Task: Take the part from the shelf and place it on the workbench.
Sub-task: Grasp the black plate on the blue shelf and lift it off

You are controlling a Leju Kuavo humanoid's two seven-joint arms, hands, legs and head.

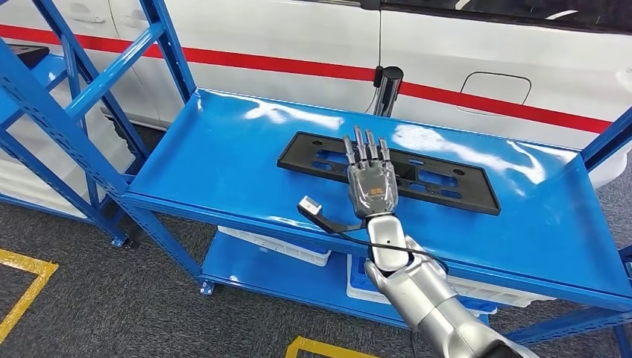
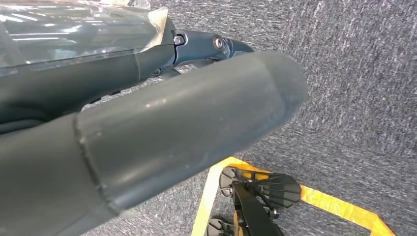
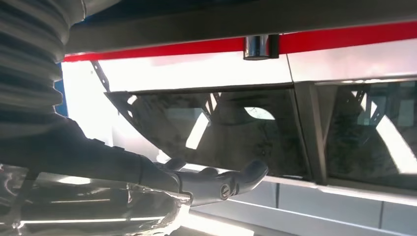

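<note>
You are looking down at a glossy blue metal shelf [image 1: 223,160], its top reflecting bright patches of light. Lying flat near the middle of that shelf is the part [image 1: 440,181]: a long, flat, matte black plastic plate, rectangular with rounded corners and several cut-out slots.

Your right hand [image 1: 370,179] is hovering over the part's middle, palm down, its fingers [image 1: 360,148] stretched straight and slightly apart, gripping nothing. Whether the fingertips are touching the plastic is hard to tell from above. The hand's silver back is hiding a stretch of the part beneath it. In the right wrist view a dark fingertip [image 3: 253,173] is jutting out against the white car [image 3: 196,69] with its red stripe, which is standing just behind the shelf.

A small camera module [image 1: 311,206] on a black cable is sticking out beside the wrist, over the shelf's front edge.

Your left hand [image 2: 147,142] is hanging over grey carpet [image 2: 354,88] crossed by yellow tape [image 2: 339,206]; a thick, smooth grey thumb is filling the left wrist view, so you cannot tell how that hand is set.

White plastic bins [image 1: 276,246] on the lower tier are partly cut off by the shelf's top deck.
</note>
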